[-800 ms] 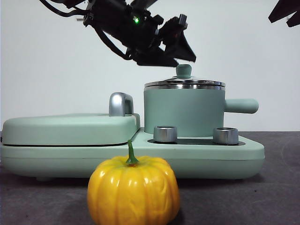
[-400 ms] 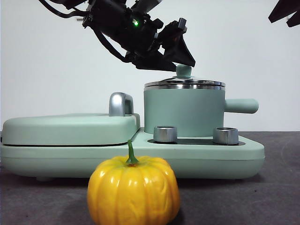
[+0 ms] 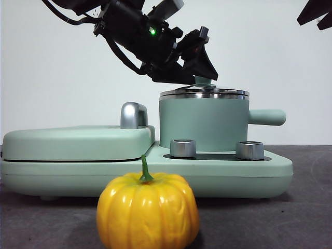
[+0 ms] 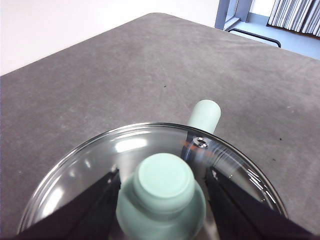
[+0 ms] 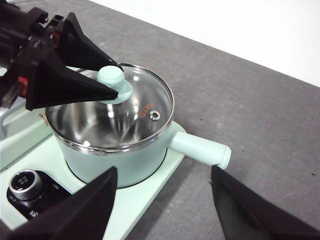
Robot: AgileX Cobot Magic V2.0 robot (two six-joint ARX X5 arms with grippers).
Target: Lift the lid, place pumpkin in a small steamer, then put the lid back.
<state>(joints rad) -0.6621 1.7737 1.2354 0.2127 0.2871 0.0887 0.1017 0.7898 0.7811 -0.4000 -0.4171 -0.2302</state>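
The lid (image 3: 205,94) sits on the small steamer (image 3: 202,124), which stands on the right half of the appliance. My left gripper (image 3: 206,72) is down over the lid's mint knob (image 4: 165,185), with an open jaw on each side of it and only small gaps. The right wrist view shows those jaws straddling the knob (image 5: 111,77) on the glass lid (image 5: 145,100). The pumpkin (image 3: 148,212) stands on the table in front of the appliance, near the camera. My right gripper (image 5: 165,210) is open and empty, above and to the handle side of the steamer (image 5: 125,160).
The steamer's side handle (image 3: 267,117) points right. The wide mint appliance base (image 3: 249,174) carries two silver knobs (image 3: 182,148) (image 3: 249,150), a flat mint cover (image 3: 78,142) on the left and a steel handle (image 3: 133,115). The right arm shows as a black tip (image 3: 316,13).
My left gripper has come down, so its jaws now hide most of the lid's knob. The lid, the steamer and the pumpkin have not moved.
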